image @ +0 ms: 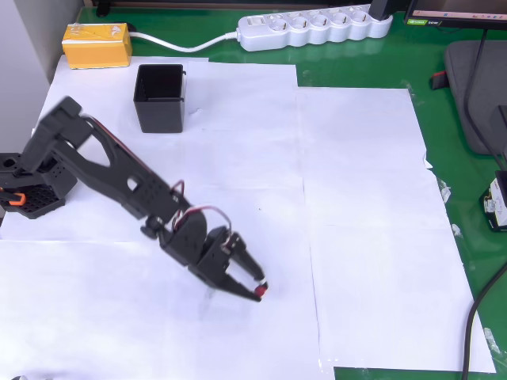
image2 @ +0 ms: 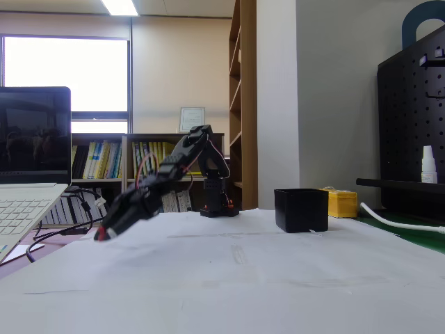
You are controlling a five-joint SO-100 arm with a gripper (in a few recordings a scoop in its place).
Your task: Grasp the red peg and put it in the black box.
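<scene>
The red peg (image: 261,290) is a tiny dark-red piece pinched between the tips of my black gripper (image: 257,288), which is shut on it. In the fixed view the peg (image2: 102,236) sits at the tip of the gripper (image2: 106,233), lifted above the white paper at the left. The black box (image: 159,96) stands open-topped at the upper left of the overhead view, well away from the gripper. That box (image2: 300,209) is right of centre in the fixed view, to the right of the arm's base.
A yellow block (image: 97,44) lies beside the box at the back. A white power strip (image: 314,28) and its cable run along the far edge. A laptop (image2: 28,188) sits at the left. White paper sheets (image: 364,237) cover the green mat.
</scene>
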